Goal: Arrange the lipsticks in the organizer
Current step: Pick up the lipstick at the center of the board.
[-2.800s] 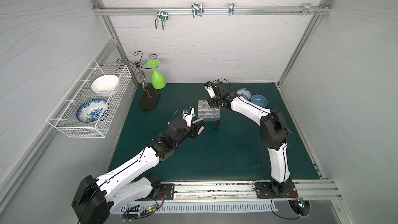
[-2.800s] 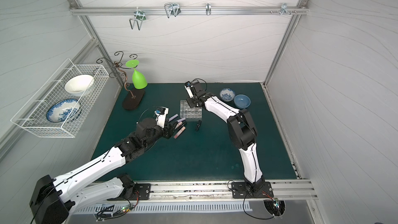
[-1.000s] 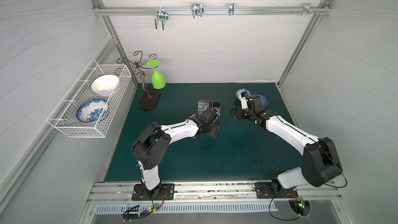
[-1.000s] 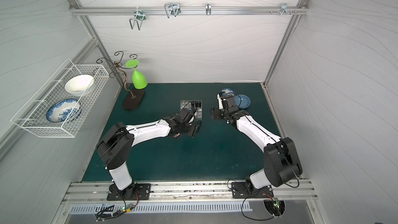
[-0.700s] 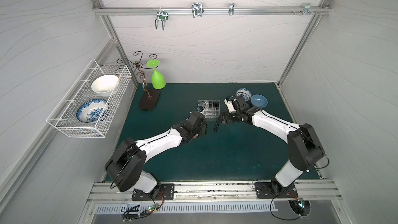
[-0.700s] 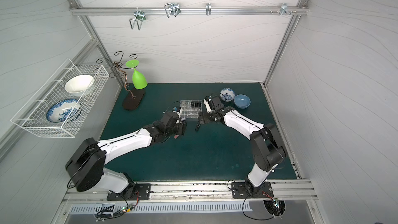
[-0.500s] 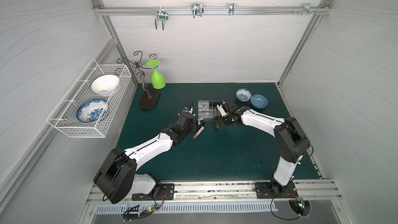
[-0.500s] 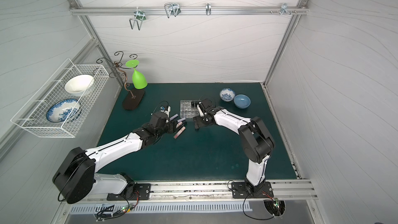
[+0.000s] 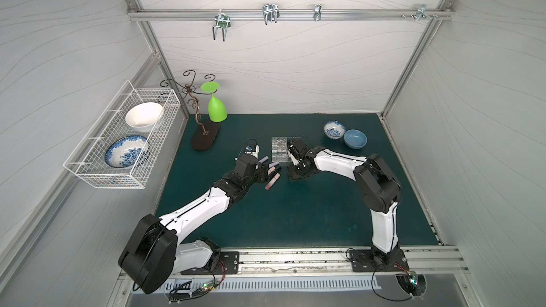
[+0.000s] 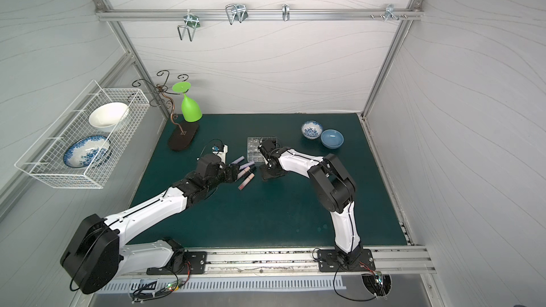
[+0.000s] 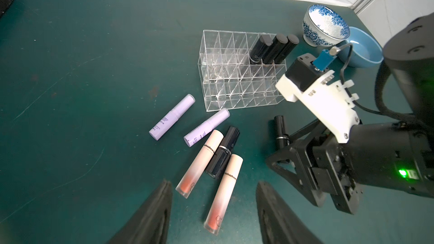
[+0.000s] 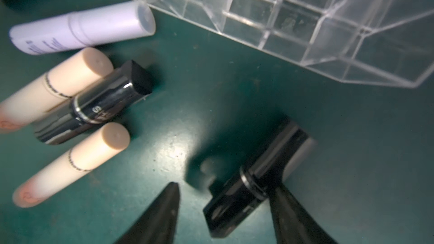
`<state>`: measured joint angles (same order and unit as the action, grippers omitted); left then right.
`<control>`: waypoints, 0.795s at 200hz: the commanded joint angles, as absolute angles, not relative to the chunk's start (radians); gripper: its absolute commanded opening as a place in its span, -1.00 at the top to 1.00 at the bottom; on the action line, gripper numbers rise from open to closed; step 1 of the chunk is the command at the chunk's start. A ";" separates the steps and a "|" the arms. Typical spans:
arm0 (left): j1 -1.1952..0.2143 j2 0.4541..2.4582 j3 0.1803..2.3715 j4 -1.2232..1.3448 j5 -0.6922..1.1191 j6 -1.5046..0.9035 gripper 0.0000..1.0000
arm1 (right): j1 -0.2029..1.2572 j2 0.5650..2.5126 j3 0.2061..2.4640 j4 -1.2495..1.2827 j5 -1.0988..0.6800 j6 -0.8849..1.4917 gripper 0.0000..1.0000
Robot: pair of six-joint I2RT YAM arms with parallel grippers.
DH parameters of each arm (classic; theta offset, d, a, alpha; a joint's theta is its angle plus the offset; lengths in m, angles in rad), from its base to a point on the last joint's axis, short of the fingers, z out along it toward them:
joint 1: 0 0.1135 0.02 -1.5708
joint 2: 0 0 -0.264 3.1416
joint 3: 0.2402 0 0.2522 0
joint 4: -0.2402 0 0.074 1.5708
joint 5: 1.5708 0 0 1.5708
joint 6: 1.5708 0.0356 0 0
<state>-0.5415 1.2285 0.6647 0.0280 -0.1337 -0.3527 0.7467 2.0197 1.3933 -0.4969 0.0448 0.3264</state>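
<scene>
The clear organizer (image 11: 234, 73) (image 9: 279, 150) holds three black lipsticks (image 11: 270, 48) upright in its far corner cells. Loose in front of it lie two lilac tubes (image 11: 172, 117), two pale pink tubes (image 11: 199, 163) and a black one (image 11: 223, 152) between them. My left gripper (image 11: 212, 191) (image 9: 264, 169) stands open just above the nearer pink tube (image 11: 224, 193). My right gripper (image 12: 224, 191) (image 9: 292, 176) is low over the mat, open around another black lipstick (image 12: 232, 205). One finger touches it, and a gap shows at the other.
A blue-and-white bowl (image 9: 334, 129) and a plain blue bowl (image 9: 355, 138) sit at the back right. A green glass (image 9: 217, 110) hangs on a wire stand at the back left. A white wire basket (image 9: 88, 166) with two bowls hangs on the left wall.
The right arm swung in from beside the bowls to the lone black lipstick and its jaws narrowed round it. The left gripper drew back from the organizer to the loose tubes.
</scene>
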 commanded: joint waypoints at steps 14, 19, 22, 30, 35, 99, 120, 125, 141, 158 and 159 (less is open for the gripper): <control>-0.535 1.188 0.658 0.073 -0.093 -0.351 -0.24 | 0.752 2.057 1.398 -0.554 0.063 0.339 0.14; -0.535 1.184 0.659 0.071 -0.089 -0.351 -0.24 | 0.753 2.053 1.397 -0.558 0.068 0.337 0.21; -0.535 1.181 0.660 0.068 -0.085 -0.351 -0.24 | 0.753 2.052 1.396 -0.560 0.068 0.336 0.25; -0.535 1.177 0.662 0.065 -0.073 -0.350 -0.24 | 0.752 2.049 1.389 -0.563 0.072 0.333 0.35; -0.535 1.172 0.665 0.061 -0.061 -0.350 -0.24 | 0.752 2.044 1.383 -0.564 0.073 0.330 0.41; -0.532 1.198 0.877 -0.210 0.286 -0.312 -0.50 | 0.752 1.764 1.240 -0.574 -0.055 0.289 0.68; -0.532 1.203 0.903 -0.224 0.425 -0.332 -0.66 | 0.751 1.606 1.201 -0.606 -0.138 0.269 0.71; -0.530 1.203 0.903 -0.209 0.460 -0.346 -0.68 | 0.750 1.570 1.193 -0.610 -0.164 0.266 0.72; -0.525 1.214 0.905 -0.152 0.595 -0.400 -0.70 | 0.750 1.469 1.175 -0.631 -0.259 0.258 0.71; -0.525 1.240 0.939 -0.159 0.721 -0.432 -0.70 | 0.752 1.381 1.183 -0.683 -0.377 0.239 0.71; -0.525 1.241 0.942 -0.161 0.727 -0.433 -0.70 | 0.752 1.376 1.183 -0.686 -0.382 0.239 0.71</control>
<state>-0.5308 1.2026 0.8745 -0.1757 0.4706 -0.3748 0.7467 1.4769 1.1854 -0.5903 -0.1814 0.2779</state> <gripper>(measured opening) 0.849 0.232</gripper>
